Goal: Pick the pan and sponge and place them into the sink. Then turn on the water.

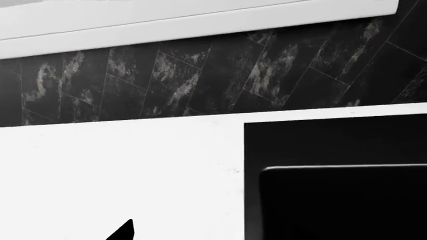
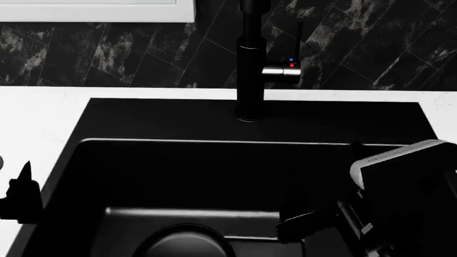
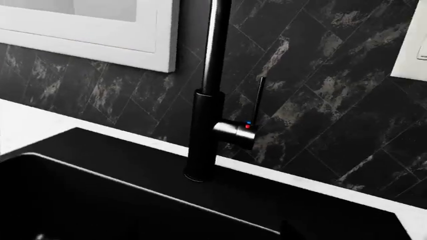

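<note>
Task status: the pan (image 2: 184,242) lies on the floor of the sink (image 2: 214,160), at the near edge of the head view; that step appears complete. The sponge is not visible in any view, so its placement cannot be confirmed. No water runs from the faucet (image 2: 250,64); turning on its lever (image 2: 299,40) appears to be outstanding.

The right gripper (image 2: 314,222) hangs over the sink's right portion. The left gripper (image 2: 21,195) sits at the left edge, over the white surface (image 2: 43,107). Jaw state: cannot be determined for either.

Markings: no readable writing. The faucet bears only a red and a blue dot.
</note>
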Motion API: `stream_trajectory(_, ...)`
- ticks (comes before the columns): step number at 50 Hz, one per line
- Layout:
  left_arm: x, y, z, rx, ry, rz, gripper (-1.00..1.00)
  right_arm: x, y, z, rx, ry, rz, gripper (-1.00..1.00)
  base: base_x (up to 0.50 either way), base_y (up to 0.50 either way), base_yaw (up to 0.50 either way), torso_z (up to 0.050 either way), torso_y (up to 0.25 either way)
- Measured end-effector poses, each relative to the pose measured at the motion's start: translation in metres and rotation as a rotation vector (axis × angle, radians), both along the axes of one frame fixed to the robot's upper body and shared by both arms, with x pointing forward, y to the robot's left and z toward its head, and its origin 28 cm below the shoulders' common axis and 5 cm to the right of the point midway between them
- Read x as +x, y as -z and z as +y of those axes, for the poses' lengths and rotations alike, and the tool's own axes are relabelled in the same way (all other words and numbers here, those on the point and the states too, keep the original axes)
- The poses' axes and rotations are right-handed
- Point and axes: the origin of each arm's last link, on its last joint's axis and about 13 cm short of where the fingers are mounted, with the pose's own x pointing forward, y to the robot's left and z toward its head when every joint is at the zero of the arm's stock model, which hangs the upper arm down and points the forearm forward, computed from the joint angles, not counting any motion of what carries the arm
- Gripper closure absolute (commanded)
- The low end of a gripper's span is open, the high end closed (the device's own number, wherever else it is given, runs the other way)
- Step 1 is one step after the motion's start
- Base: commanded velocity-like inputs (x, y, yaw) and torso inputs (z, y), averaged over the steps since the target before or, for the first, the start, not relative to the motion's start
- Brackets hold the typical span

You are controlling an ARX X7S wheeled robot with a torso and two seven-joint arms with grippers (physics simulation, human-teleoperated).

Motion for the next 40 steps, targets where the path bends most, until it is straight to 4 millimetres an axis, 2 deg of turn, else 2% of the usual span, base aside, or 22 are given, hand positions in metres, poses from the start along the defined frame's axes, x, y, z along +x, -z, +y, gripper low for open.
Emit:
stream_trajectory(19,-0.044,-0.022,0.019,-0.060,-0.143,0.086,-1.00,-0.009,-0.004,0.001,-0.035,0.102,-0.060,-1.00,0.00,0.00,0.00,0.000,0.000)
stream_trajectory(40,-0.074,-0.020,0.028,-0.131,-0.196,0.153,-1.00,-0.012,-0.002,0.001,-0.092,0.120,-0.078,-1.00,0.00,0.00,0.00,0.000,0.000)
